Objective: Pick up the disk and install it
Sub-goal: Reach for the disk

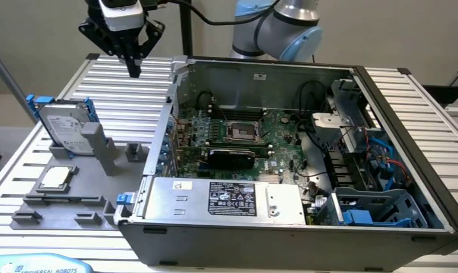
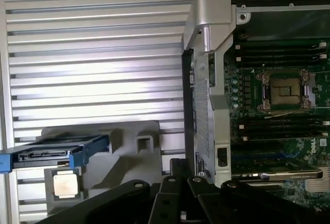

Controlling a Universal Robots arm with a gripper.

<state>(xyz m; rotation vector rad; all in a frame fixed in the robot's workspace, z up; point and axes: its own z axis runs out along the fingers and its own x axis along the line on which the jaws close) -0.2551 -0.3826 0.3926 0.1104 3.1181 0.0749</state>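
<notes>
A robot arm's gripper (image 1: 133, 69) hangs over the slatted table (image 1: 123, 99), just outside the open computer case (image 1: 290, 244). Its fingers are pinched together with nothing between them. The disk (image 1: 65, 126) stands on edge, near upright, in a grey holder (image 1: 100, 156). Its white label faces out and a blue frame runs along its sides. In the exterior view it sits at about seven o'clock from the gripper, well apart from it and lower. A small square chip (image 1: 54, 177) lies flat at six o'clock from the disk. The disk looks stiff and fairly heavy for its size, with smooth metal faces that could slip, and it would likely take knocks badly. The upper part, which stands clear of the holder, looks like the best place to grip, across the two flat faces or on the blue frame.
</notes>
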